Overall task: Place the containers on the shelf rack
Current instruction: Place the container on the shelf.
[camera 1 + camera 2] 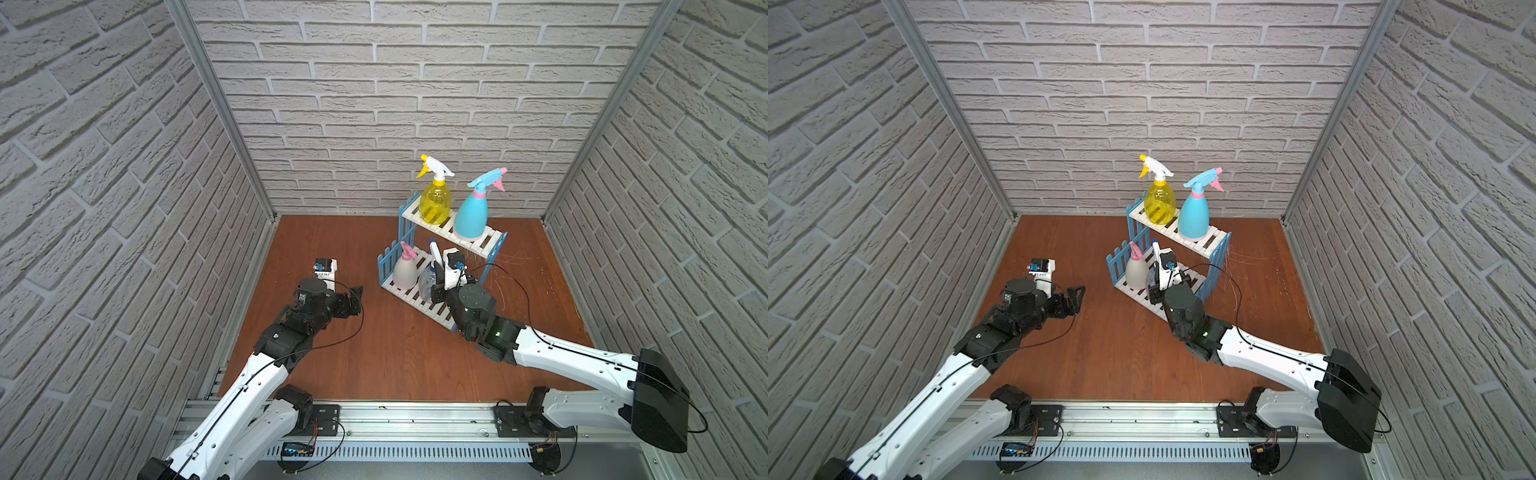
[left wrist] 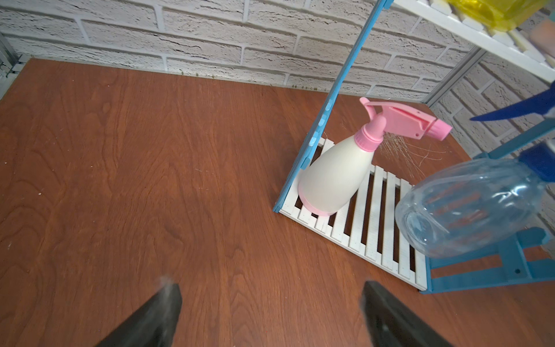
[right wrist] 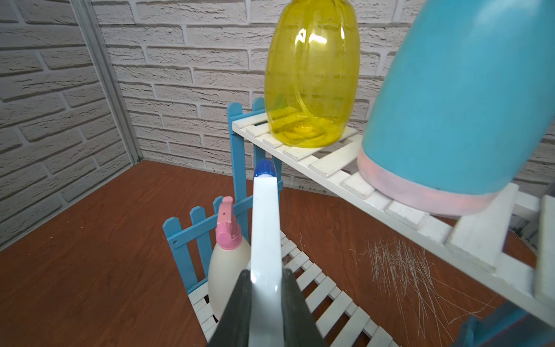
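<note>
Brown wooden table [image 1: 374, 353] under me, and the rack [image 1: 388, 266] stands right on it. On the rack's upper shelf [image 1: 492, 242], the yellow bottle [image 1: 435, 202] and the blue bottle [image 1: 471, 216] stand upright, side by side. On its lower shelf [image 1: 415, 301], the cream bottle [image 1: 404, 272] stands upright, just beside the rack's blue side panel. Pale wispy strands [image 3: 399, 264] mark the table beneath the upper shelf.

White brick-pattern walls [image 1: 374, 83] on three sides; reddish wood-grain floor [image 1: 395, 353]; aluminium corner posts [image 1: 220, 104].
</note>
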You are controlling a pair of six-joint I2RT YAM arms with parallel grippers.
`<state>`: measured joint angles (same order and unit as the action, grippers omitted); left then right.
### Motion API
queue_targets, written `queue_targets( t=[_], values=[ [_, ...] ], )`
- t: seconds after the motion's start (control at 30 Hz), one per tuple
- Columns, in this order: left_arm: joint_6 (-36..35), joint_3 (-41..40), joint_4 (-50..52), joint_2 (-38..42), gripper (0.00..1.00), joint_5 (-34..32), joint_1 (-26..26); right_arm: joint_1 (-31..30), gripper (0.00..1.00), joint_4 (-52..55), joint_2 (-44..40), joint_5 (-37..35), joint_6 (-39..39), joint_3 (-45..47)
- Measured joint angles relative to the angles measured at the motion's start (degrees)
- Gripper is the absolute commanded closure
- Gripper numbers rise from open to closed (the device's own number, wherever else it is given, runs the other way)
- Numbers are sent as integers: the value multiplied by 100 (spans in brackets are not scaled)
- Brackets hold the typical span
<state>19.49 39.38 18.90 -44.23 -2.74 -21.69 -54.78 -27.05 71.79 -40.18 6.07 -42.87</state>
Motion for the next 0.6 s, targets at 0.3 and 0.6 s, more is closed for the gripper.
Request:
queue_targets(
  t=[0.3, 0.6],
  values=[
    [-2, -13, -4, 72, 2, -4, 0, 188, 97, 22, 704, -98, 173, 0],
    [-7, -22, 0, 74, 2, -4, 0, 291, 97, 98, 1005, -127, 306, -39]
  ],
)
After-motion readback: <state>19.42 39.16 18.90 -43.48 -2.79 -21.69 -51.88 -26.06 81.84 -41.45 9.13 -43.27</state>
